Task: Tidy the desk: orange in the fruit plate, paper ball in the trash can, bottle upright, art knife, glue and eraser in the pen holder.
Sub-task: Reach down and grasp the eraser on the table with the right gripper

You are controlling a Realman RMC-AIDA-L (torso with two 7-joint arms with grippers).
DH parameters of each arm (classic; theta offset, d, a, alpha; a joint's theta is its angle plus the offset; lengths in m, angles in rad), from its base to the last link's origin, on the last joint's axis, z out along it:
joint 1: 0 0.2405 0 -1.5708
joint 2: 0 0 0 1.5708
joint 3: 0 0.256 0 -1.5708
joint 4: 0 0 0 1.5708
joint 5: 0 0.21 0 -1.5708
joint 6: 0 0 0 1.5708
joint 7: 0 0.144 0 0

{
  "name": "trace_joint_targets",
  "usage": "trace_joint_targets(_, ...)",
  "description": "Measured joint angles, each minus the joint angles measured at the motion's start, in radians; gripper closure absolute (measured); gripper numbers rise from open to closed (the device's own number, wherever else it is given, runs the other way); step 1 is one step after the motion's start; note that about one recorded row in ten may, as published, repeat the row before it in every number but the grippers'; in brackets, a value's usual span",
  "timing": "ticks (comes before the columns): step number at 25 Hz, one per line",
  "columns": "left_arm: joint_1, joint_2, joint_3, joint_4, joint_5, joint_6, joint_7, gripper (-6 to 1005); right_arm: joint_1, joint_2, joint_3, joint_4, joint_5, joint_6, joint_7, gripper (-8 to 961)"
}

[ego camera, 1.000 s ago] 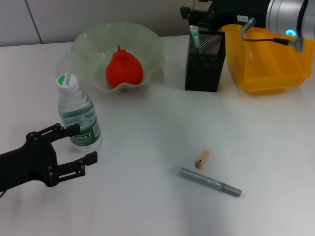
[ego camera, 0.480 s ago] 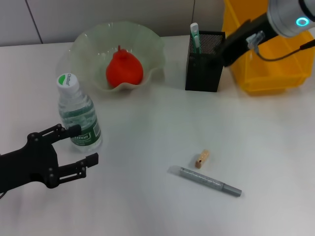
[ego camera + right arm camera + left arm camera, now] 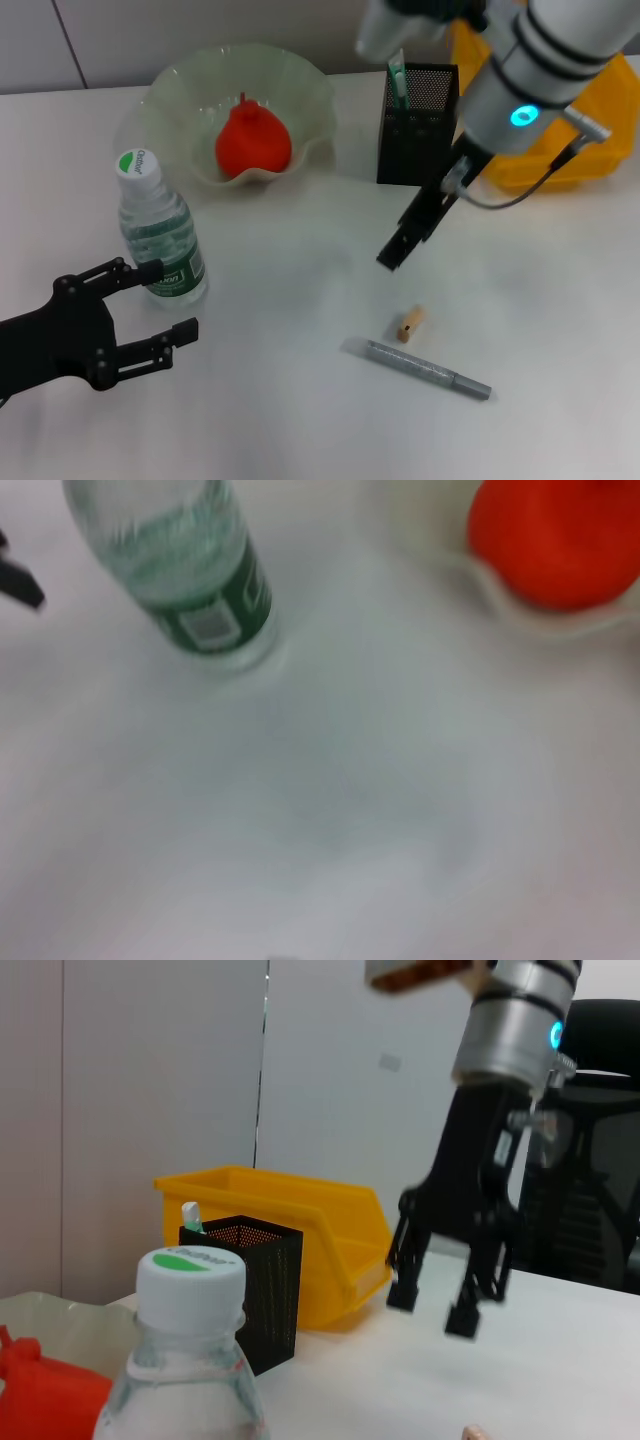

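On the near left I see my left gripper [image 3: 150, 305] low over the desk [image 3: 280, 400], its fingers spread wide with nothing between them, just in front of the bottle [image 3: 160, 230]. The bottle stands upright, cap up, close to the upper finger; I cannot tell whether they touch. Behind it, at the far left, the fruit plate [image 3: 300, 90] holds the orange. Moving right, the pen holder [image 3: 417, 125] stands at the far side with a mint-green stick [image 3: 396, 78] poking out of it. In front of it my right gripper [image 3: 440, 1295] hangs above the middle of the desk, fingers pointing down and parted, gripping nothing. Nearer than that gripper lies the eraser [image 3: 410, 323], and just nearer again a grey stick [image 3: 428, 369] lies flat, angled across the desk, close beside the eraser. At the far right sits the trash can [image 3: 575, 130], partly hidden behind the right arm.
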Motion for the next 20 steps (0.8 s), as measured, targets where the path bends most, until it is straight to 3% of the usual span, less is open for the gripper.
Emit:
trace_joint_targets(4, 0.000, 0.000, 0.000, -0.003, 0.001, 0.001, 0.008, 184, 0.028, 0.005, -0.106, 0.073, 0.004, 0.052, 0.054, 322)
trace_joint_targets(8, 0.001, 0.000, 0.000, -0.004, 0.001, 0.001, 0.009, 185, 0.043, 0.007, -0.210, 0.098, 0.008, 0.087, 0.129, 243)
trace_joint_targets(20, 0.003, 0.000, 0.000, -0.013, 0.001, -0.008, 0.032, 185, 0.062, 0.011, -0.366, 0.156, 0.071, 0.107, 0.214, 246)
